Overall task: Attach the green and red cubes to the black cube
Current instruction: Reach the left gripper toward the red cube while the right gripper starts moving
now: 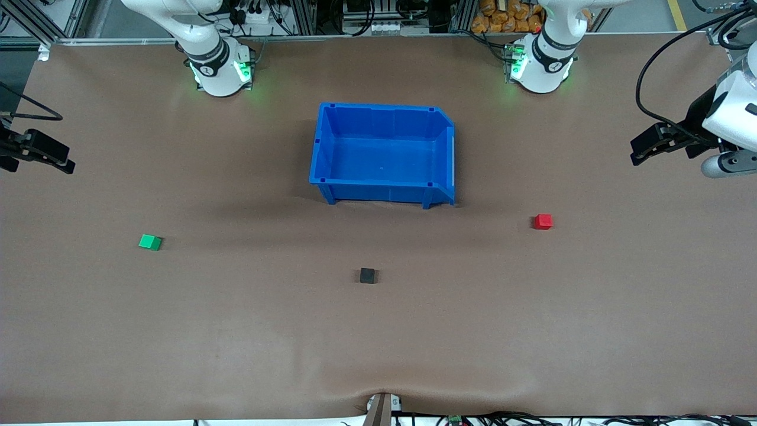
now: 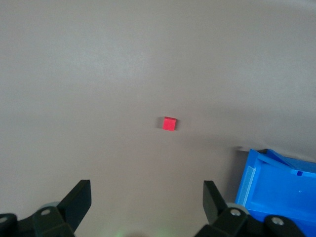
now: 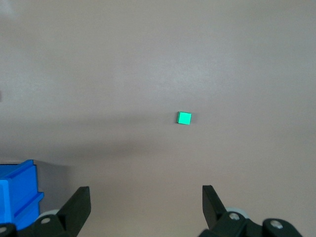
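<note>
one green cube (image 1: 150, 242), one red cube (image 1: 543, 221), one black cube (image 1: 367, 275), one blue bin (image 1: 383, 154), one brown table cover (image 1: 236, 331). three cubes in all, each resting flat on the cover, none touching another.

green cube: toward my right arm's end of the table, well apart from the black cube. red cube: toward my left arm's end, a little farther from the front camera than the green one. black cube: between the two, nearest the front camera, and nearer to it than the bin. the cubes have equal sides, so no long axis; the black and red ones sit roughly square to the table edge, the green one slightly turned.

my left gripper (image 1: 650, 148): up in the air over my left arm's end of the table, fingers (image 2: 79, 200) spread wide, holding nothing; the red cube (image 2: 169, 123) shows between them, well apart.

my right gripper (image 1: 50, 155): in the air over the other end of the table, fingers (image 3: 79, 202) spread wide, empty; the green cube (image 3: 184, 118) lies ahead of it, well apart.

bin: open top, nothing inside, standing between my two bases and the black cube.
</note>
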Controlling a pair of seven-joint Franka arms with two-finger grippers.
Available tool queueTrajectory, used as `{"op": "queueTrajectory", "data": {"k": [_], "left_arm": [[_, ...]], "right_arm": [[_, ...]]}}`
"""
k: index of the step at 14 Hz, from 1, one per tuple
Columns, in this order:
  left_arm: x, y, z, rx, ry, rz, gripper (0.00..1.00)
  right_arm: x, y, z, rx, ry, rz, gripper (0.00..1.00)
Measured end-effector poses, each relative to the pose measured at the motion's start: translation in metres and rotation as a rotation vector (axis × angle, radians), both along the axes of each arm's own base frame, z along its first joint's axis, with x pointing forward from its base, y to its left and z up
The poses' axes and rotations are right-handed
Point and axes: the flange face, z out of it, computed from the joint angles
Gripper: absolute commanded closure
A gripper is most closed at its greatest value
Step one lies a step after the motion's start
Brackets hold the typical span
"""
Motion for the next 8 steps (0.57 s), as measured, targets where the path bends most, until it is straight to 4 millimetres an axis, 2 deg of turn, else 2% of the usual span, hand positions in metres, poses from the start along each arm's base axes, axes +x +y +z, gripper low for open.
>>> {"op": "queueTrajectory", "data": {"k": [8], "left_arm": [[0.0046, -0.0012, -0.0089, -0.001, 0.016, -0.003, 0.00]], "right_arm": [[0.0004, -0.0010, -0.0008, 0.000, 0.001, -0.002, 0.00]]}}
